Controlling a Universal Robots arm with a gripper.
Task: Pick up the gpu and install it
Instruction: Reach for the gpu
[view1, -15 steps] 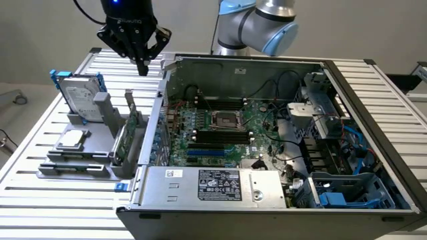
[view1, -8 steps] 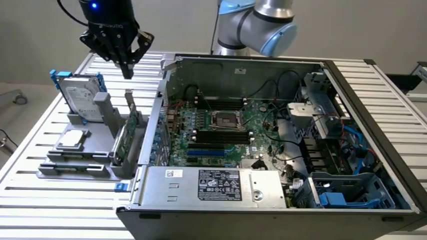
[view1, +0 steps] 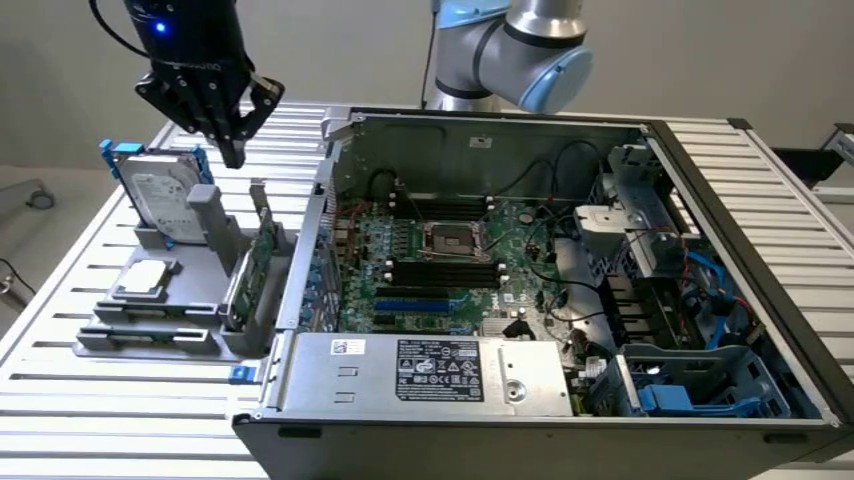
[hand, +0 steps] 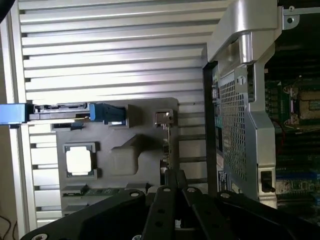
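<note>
Gripper, fingers pressed together and holding nothing, hovers above the gray holder beside the open computer case. The gpu stands on edge in that holder, below the fingertips and not yet lifted, so both pick-up and installation on the motherboard remain. In the wrist view the card appears edge-on, its shroud hard to make out.

This looks like a robotics lab set up for computer assembly. An open desktop computer case with its motherboard exposed sits on a slatted aluminium counter. A grey parts fixture stands at its nine o'clock and an industrial robot arm at twelve o'clock, before a plain grey wall.
</note>
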